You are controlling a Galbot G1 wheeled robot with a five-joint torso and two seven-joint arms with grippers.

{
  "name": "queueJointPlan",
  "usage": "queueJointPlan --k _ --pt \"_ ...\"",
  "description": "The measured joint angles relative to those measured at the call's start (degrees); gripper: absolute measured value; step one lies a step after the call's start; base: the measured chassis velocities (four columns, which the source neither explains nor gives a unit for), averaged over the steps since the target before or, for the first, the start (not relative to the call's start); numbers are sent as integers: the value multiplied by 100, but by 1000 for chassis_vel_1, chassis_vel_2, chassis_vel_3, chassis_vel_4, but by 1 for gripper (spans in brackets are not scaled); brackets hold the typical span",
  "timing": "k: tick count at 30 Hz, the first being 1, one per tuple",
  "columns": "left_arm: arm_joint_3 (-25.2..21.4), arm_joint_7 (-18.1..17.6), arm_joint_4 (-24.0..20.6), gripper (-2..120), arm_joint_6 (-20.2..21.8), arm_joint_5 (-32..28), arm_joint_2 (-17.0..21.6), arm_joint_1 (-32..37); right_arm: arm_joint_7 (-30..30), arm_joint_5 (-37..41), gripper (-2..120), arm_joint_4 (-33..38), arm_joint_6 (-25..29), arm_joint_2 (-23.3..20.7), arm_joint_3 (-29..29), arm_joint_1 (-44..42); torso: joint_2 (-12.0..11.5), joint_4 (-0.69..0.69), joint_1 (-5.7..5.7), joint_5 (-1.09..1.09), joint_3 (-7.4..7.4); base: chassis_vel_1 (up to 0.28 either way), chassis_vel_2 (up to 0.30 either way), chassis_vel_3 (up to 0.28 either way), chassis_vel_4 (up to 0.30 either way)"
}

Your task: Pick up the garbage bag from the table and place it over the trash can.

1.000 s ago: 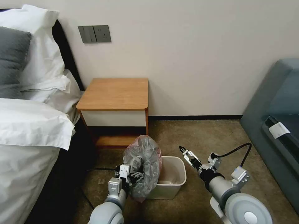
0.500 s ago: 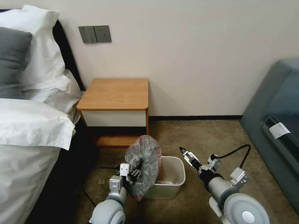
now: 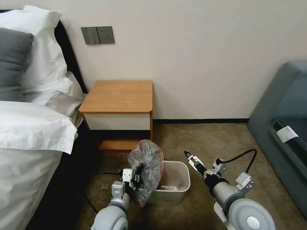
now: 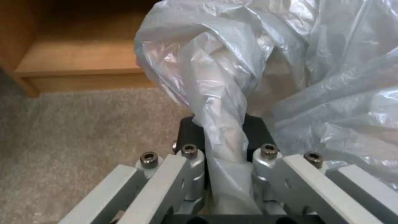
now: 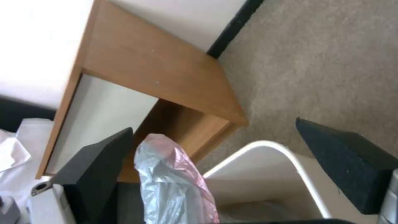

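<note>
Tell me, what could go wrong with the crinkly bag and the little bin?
The left gripper pinches only a thin twisted bit of the garbage bag, so it might slip out. The bag is bunched at the trash can's left rim, not spread, so it may flop outside onto the carpet. The right gripper, jaws open, hovers near the far rim and could nudge the light bin.

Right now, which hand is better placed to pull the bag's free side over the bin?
Probably the right hand: open, beside the trash can. The left hand is shut on the garbage bag.
</note>
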Motion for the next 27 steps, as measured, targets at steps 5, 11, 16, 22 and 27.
queueJointPlan --k 5,11,16,22,27 --pt "0 21 33 10 -368 6 -11 57 -75 -79 100 65 0 -19 0 48 -1 -1 0 -2 1 0 0 0 0" --pt "-235 223 -52 8 -1292 35 21 277 -373 -386 100 92 -124 -105 -34 265 -1 -1 0 -1 2 0 0 0 0" --pt "-490 411 -291 8 -1695 108 61 522 -629 -503 100 181 -362 -252 -90 433 -1 0 0 1 1 0 0 0 0" --pt "-687 580 -553 8 -1955 158 65 679 -1406 -499 100 393 -809 -503 -224 466 -1 0 0 0 0 0 0 0 0" --pt "-831 724 -737 8 -2092 175 99 747 -1922 -374 100 319 -1269 -758 -424 707 -2 0 0 1 0 0 0 0 0"
